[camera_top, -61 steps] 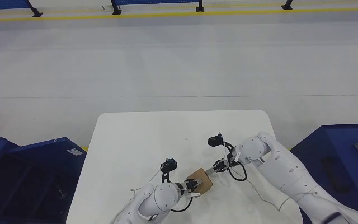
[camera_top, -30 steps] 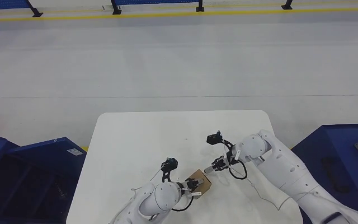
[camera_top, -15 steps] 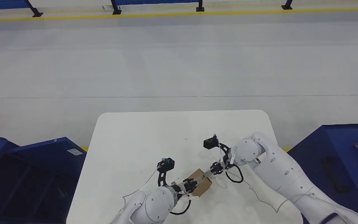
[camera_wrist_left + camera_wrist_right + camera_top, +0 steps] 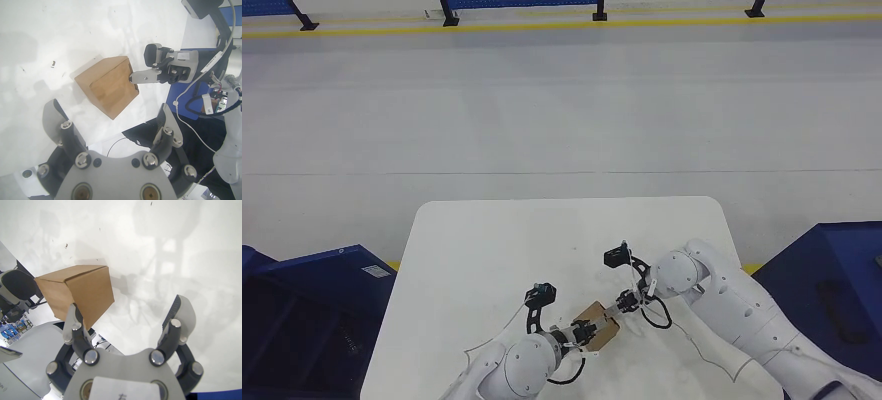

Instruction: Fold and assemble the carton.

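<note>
White worktop carries one thing, and the near edge is where the trouble could start. The brown cardboard carton stands on that surface close to the edge, between the two arms, with its walls already up in a box shape. Nothing braces it on the side facing the drop.

The left claw hangs just short of the carton with its jaws wide apart, touching nothing. If it does not close in or set a finger against the box, any push from the other side will likely meet no resistance.

The right claw is also spread open and grips nothing. One fingertip presses on the carton's side at a flap edge, and the other finger stands clear of it.

A one-finger push on a light, free box could go wrong in several ways:
- The carton could skid toward the edge and tip off.
- It could turn about a corner, so the finger slips off the flap.
- A harder press could dent the thin wall rather than seat the flap.

Whether that flap is fully tucked is hard to tell from these angles. If it is not, it may spring back out once the finger lifts.
</note>
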Robot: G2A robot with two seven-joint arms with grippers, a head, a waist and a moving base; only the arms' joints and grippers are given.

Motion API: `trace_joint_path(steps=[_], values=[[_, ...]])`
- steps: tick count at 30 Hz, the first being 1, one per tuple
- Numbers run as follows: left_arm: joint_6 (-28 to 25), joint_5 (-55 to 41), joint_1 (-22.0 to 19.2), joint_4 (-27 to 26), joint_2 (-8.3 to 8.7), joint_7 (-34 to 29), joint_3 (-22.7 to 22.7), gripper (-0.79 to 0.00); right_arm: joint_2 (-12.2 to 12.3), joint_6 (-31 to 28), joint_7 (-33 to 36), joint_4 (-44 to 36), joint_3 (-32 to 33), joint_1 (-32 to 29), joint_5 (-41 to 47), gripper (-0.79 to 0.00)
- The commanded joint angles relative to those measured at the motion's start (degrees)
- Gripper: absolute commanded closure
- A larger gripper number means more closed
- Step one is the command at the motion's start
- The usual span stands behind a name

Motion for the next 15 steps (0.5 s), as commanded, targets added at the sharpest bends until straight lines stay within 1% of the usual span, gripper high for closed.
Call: trace_joint_path(steps=[1,6,15], values=[[-0.3,0.0,0.0,-0.1,0.04,0.3,-0.2,-0.785,0.0,0.2,0.0,-0.2,0.6,0.0,0.7,-0.785],[-3.3,0.2,0.6,-2.2,0.35,0.9,-1.1,-0.785,0.6,-0.6,2.1,-0.7,3.2,-0.2,4.8,-0.785],[-3.3,0.2,0.6,-2.2,0.35,0.9,-1.1,-0.785,0.6,-0.6,2.1,-0.7,3.2,-0.2,4.8,-0.785]])
